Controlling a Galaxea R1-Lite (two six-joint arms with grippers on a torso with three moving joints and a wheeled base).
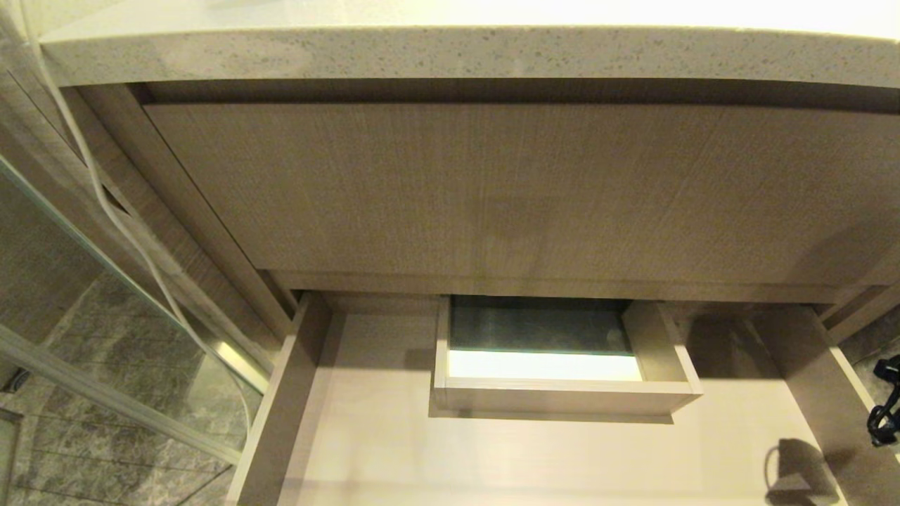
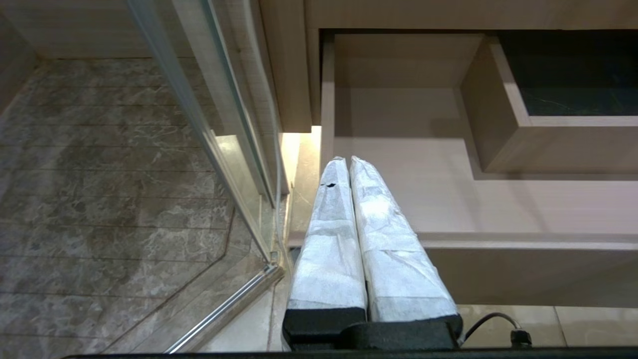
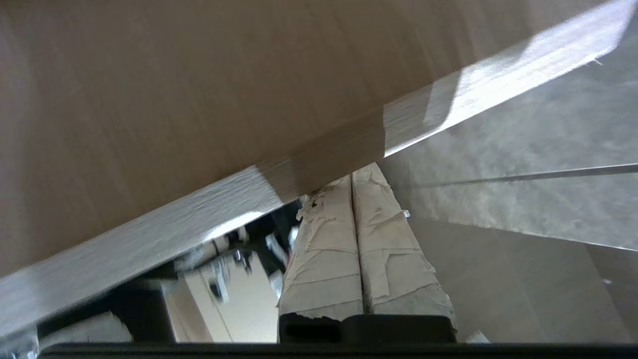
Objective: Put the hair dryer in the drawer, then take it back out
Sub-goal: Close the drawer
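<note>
The drawer (image 1: 365,422) is pulled open and bare; no dryer is seen — only a white cord (image 1: 105,204), perhaps its own; both tools (image 2: 349,167) (image 3: 351,182) are pressed together, holding nothing.

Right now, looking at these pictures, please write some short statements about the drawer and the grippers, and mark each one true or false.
1. The drawer is pulled open. True.
2. The hair dryer lies inside the drawer. False: no hair dryer shows in any view; the drawer floor that can be seen is bare.
3. The left gripper has its fingers pressed together and holds nothing. True.
4. The right gripper is wide open. False: its fingers are shut together, close under the edge of a wood-grain panel.
5. A boxed cut-out stands inside the drawer at the back. True.
6. A white cord hangs down at the right side of the cabinet. False: it hangs at the left side.
</note>
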